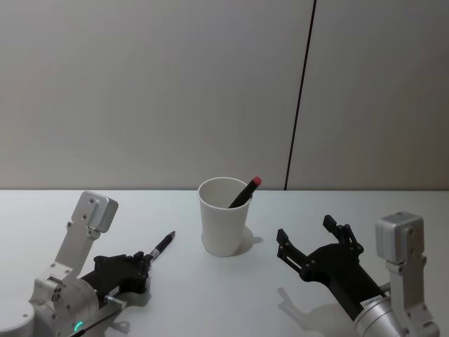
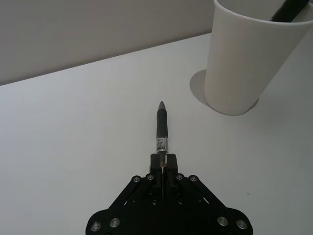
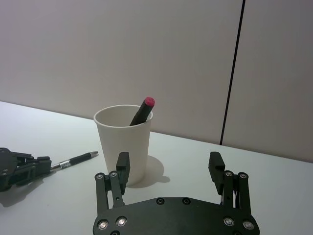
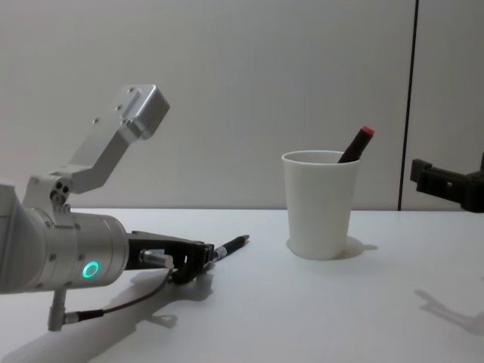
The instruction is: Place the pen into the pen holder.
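Note:
My left gripper (image 1: 145, 261) is shut on the back end of a black pen (image 1: 161, 245), low over the white table (image 1: 210, 302). The pen (image 2: 162, 126) sticks out past the fingers, and its tip points toward the pen holder (image 1: 224, 223), a white paper cup a short way ahead to the right. A dark pen with a red cap (image 1: 245, 191) leans inside the pen holder (image 3: 122, 142). My right gripper (image 1: 304, 229) hangs open to the right of the cup with nothing between its fingers. In the chest view the held pen (image 4: 231, 245) tilts slightly upward.
A plain grey wall (image 1: 154, 91) with a dark vertical seam (image 1: 300, 91) stands behind the table's far edge. Bare tabletop lies around the cup and between the two arms.

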Controlling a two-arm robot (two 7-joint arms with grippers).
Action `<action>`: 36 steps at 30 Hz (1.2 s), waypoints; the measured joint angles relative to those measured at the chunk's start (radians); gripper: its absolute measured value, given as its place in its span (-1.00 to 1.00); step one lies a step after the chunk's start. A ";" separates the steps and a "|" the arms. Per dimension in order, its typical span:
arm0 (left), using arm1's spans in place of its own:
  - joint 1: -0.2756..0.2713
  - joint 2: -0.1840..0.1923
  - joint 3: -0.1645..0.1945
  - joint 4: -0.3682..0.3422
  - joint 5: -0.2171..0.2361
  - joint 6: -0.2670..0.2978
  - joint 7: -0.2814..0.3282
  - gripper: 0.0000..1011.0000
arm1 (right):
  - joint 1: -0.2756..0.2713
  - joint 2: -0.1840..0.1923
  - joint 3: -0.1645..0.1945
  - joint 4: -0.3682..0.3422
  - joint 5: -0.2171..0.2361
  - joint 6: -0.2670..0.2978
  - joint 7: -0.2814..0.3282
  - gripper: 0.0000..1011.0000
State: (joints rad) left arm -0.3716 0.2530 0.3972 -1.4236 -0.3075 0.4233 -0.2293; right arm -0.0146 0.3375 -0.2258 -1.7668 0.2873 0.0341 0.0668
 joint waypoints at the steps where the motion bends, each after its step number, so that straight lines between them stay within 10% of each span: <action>1: 0.000 0.000 0.000 0.000 0.000 0.000 0.000 -0.85 | 0.000 0.000 0.000 0.000 0.000 0.000 0.000 0.98; 19: 0.000 0.000 0.000 0.000 0.000 0.000 0.000 -0.99 | 0.000 0.000 0.000 0.000 0.000 0.000 0.000 0.98; 36: 0.001 0.000 0.001 0.001 0.000 0.004 0.000 0.02 | 0.000 0.000 0.000 0.000 0.000 0.000 0.000 0.98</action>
State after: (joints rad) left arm -0.3710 0.2534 0.3979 -1.4222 -0.3070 0.4268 -0.2292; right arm -0.0146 0.3375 -0.2258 -1.7667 0.2873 0.0341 0.0668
